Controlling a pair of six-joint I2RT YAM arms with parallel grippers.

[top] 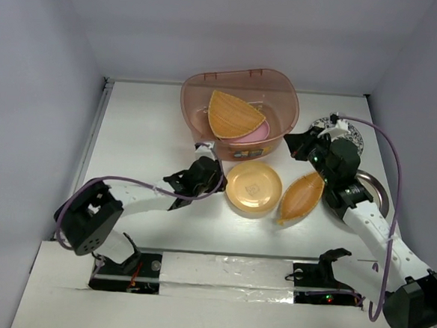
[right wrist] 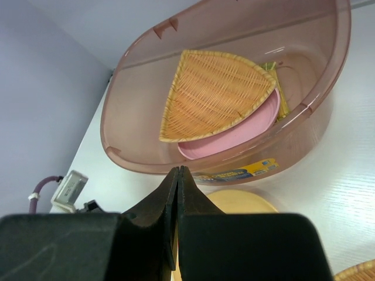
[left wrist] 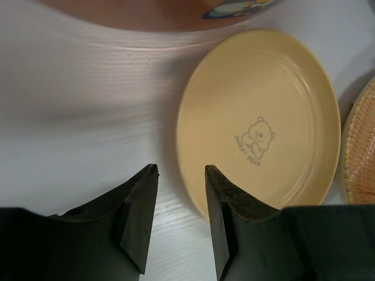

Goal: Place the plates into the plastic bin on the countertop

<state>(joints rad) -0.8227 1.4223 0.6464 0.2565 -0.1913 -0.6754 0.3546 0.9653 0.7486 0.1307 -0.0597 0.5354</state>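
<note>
Left gripper (left wrist: 180,170), jaws apart and empty, is hovering at the 9 o'clock edge of the yellow plate (top: 253,187). Right gripper (right wrist: 177,171), jaws together, is facing the bin (right wrist: 135,117) at 12 o'clock, which is holding a leaf plate (right wrist: 214,93) on a pink plate (right wrist: 234,137).

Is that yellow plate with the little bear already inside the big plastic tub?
No, the yellow plate lies on the white countertop, outside the plastic bin on its near side.
</note>
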